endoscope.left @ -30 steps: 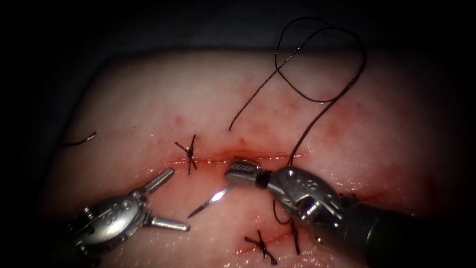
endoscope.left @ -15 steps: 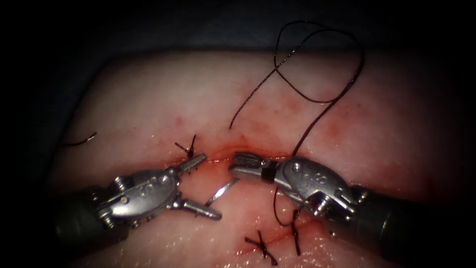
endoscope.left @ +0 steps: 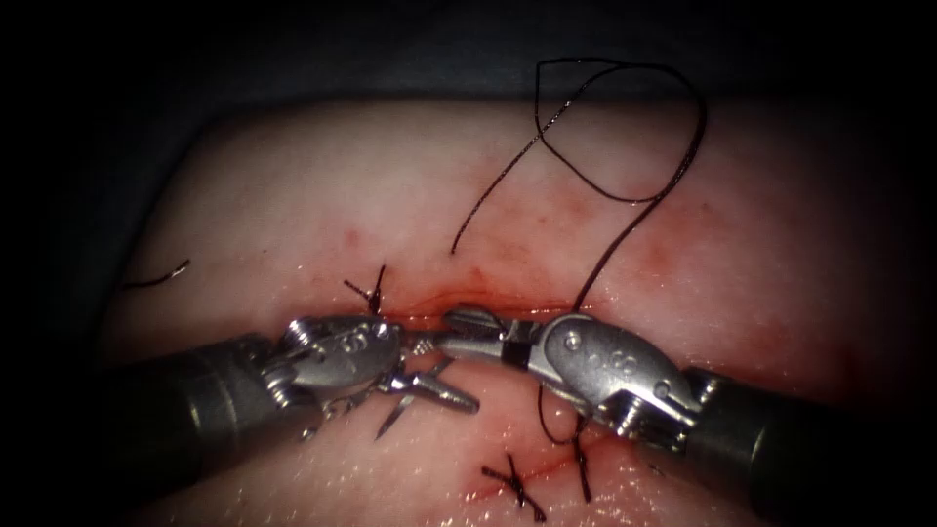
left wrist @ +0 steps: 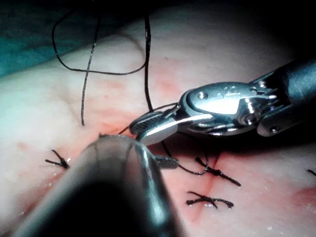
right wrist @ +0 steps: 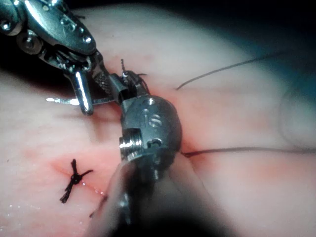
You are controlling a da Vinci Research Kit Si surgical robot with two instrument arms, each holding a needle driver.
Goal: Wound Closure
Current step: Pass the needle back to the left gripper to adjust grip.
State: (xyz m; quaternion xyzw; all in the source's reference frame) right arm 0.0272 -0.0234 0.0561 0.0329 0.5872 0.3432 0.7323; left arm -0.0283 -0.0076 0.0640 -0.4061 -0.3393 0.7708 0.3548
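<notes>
Endoscope view: the left tool (endoscope.left: 429, 376) reaches in from the lower left of the frame, its shaft lying low across the tissue (endoscope.left: 293, 195), its jaws spread apart around the needle (endoscope.left: 415, 395) without closing on it. One jaw points right toward the other tool's tip; the other angles down and right. The right tool (endoscope.left: 459, 327) comes in from the lower right, its shaft slanting up to the cut (endoscope.left: 488, 298) at mid-frame, jaws shut on the needle near its rear end. The needle curves down and left from there, its point lying free over the tissue, below the cut. The thread (endoscope.left: 625, 195) rises from beside the right tool's wrist into a wide loop at the upper right. Finished stitches (endoscope.left: 371, 293) sit just above the left tool and at the bottom centre. Compared with half a second ago, the left tool has moved right, so its jaws now straddle the needle, and the right tool has shifted slightly left and down.
</notes>
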